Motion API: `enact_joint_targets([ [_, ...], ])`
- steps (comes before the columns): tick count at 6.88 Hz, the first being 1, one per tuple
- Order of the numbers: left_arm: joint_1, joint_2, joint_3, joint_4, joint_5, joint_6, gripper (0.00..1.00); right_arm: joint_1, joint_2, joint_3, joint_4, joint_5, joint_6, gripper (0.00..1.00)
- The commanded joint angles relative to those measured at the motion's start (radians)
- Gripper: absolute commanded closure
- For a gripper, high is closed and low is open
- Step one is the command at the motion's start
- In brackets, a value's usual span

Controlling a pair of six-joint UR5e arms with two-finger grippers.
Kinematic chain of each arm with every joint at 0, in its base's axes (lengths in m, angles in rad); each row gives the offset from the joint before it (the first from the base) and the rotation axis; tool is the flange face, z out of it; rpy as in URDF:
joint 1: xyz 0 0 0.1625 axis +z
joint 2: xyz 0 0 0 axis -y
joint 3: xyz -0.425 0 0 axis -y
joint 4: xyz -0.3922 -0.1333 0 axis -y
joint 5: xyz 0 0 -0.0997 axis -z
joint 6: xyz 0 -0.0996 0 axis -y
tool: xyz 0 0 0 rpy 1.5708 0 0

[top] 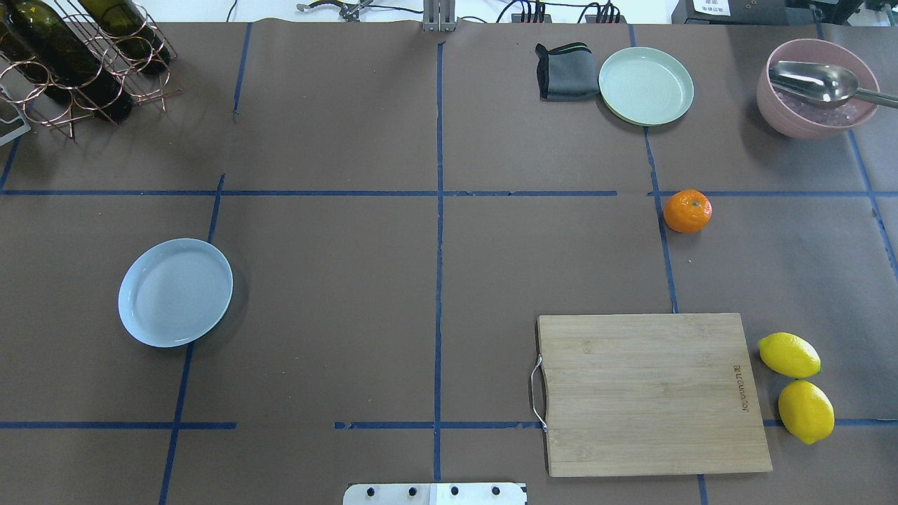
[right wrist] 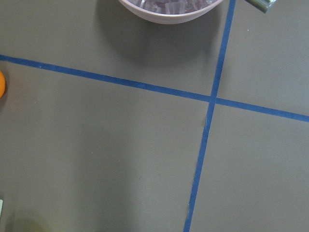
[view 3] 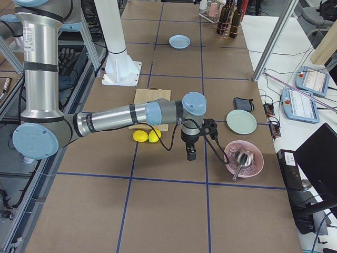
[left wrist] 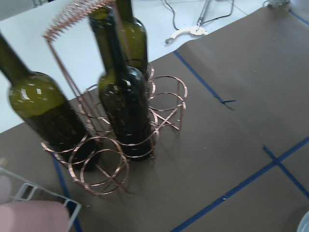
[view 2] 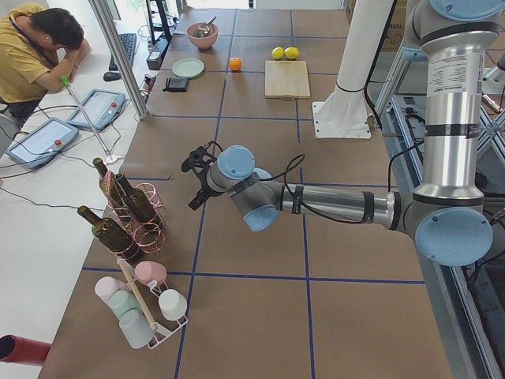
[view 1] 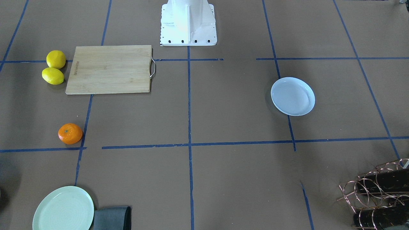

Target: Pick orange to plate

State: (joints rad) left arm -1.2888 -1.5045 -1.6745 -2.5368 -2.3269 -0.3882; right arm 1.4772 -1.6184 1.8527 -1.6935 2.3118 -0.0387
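Observation:
The orange [top: 687,210] sits on the brown table by a blue tape crossing, on the robot's right side; it is also in the front-facing view [view 1: 70,133], and its edge shows at the left border of the right wrist view [right wrist: 1,84]. The pale bluish-white plate [top: 175,292] lies far off on the left side and has nothing on it [view 1: 292,96]. My right gripper [view 3: 190,152] hangs over the table between the lemons and the pink bowl. My left gripper [view 2: 197,178] is near the wine rack. Both show only in side views, and they are open.
A wooden cutting board [top: 652,393] lies near the base, with two lemons [top: 796,379] beside it. A pale green plate [top: 645,85] and grey cloth [top: 565,70] sit at the far edge. A pink bowl [top: 817,88] holds a metal scoop. A wine rack [top: 77,63] stands far left.

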Motion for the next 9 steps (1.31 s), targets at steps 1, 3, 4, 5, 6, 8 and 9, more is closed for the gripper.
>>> enact_joint_targets([
  [1,0.258,0.068,0.001,-0.124,0.256,-0.296,0.00,0.000,-0.004,0.002,0.002,0.003,0.000,0.00],
  [3,0.476,0.073,0.002,-0.140,0.489,-0.525,0.00,0.000,-0.008,0.002,0.000,0.005,0.000,0.00],
  [4,0.538,0.076,0.006,-0.137,0.556,-0.547,0.00,0.000,-0.008,0.003,0.002,0.003,0.000,0.00],
  [5,0.561,0.076,0.021,-0.137,0.582,-0.551,0.00,0.000,-0.008,0.002,0.000,0.005,0.000,0.00],
  [6,0.581,0.075,0.036,-0.135,0.602,-0.552,0.00,0.000,-0.008,0.002,0.000,0.003,0.000,0.00],
  [8,0.599,0.075,0.044,-0.134,0.603,-0.551,0.28,0.000,-0.008,0.002,0.002,0.003,0.000,0.00],
  [9,0.599,0.075,0.042,-0.134,0.603,-0.552,0.60,0.000,-0.009,0.002,0.000,0.005,0.000,0.00],
])
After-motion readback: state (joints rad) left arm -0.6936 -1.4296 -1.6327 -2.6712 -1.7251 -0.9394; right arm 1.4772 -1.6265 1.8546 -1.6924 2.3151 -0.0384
